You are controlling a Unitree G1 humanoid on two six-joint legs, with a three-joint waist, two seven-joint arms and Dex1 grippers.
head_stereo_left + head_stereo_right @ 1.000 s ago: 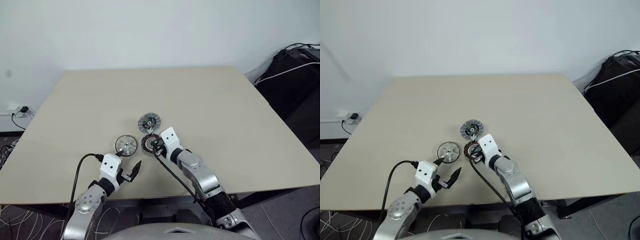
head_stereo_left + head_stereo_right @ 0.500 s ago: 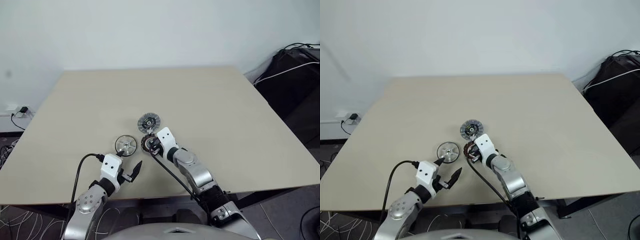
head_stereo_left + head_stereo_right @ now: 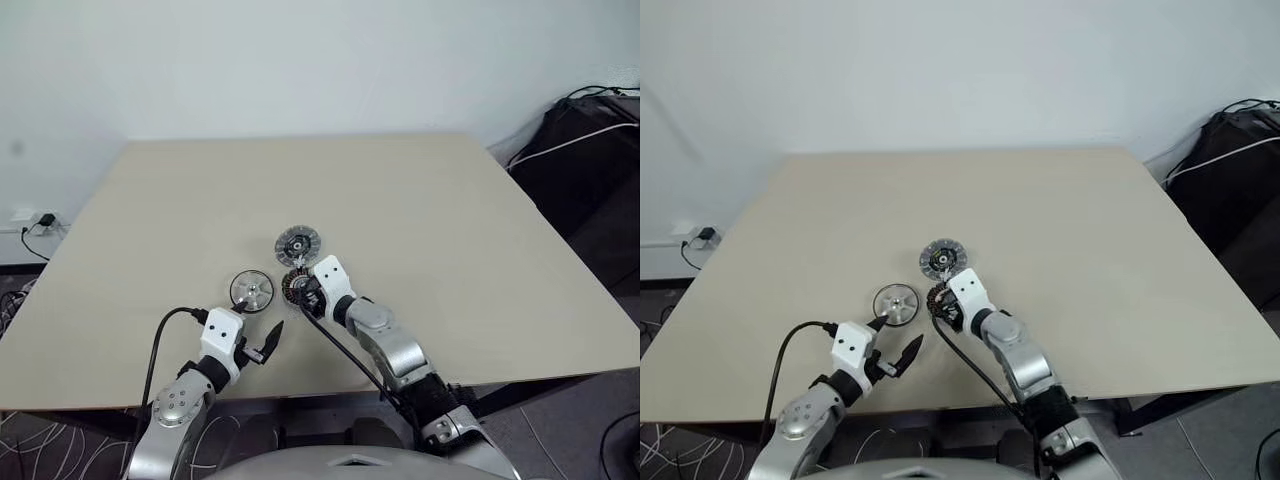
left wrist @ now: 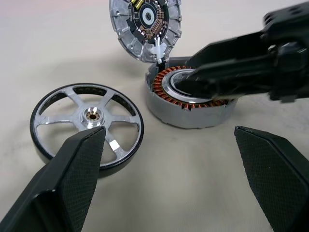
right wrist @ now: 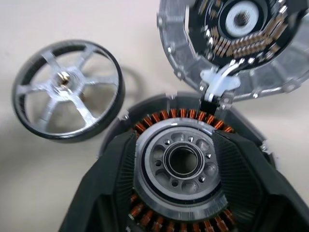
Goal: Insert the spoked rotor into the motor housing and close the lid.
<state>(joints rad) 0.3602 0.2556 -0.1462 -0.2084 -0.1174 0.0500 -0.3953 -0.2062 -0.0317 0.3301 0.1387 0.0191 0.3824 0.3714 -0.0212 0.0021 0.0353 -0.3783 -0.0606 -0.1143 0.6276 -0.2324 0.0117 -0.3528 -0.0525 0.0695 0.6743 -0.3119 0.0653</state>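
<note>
The spoked rotor [image 4: 87,125], a shiny silver wheel, lies flat on the table just ahead of my left gripper [image 4: 169,131]. That gripper is open, with nothing between its fingers. To the rotor's right stands the motor housing [image 3: 294,286], its copper windings ringing a silver centre. The lid [image 3: 297,243] stands tilted open at the housing's far edge, inner face showing. My right gripper [image 5: 178,145] hangs over the housing, open. Its black fingers [image 5: 113,183] stand apart on either side of the central ring.
The beige table [image 3: 420,210] stretches wide behind and to both sides of the parts. Its front edge runs just under my arms. A black bag with cables [image 3: 585,150] sits off the table's right side. A wall socket [image 3: 40,220] is at the far left.
</note>
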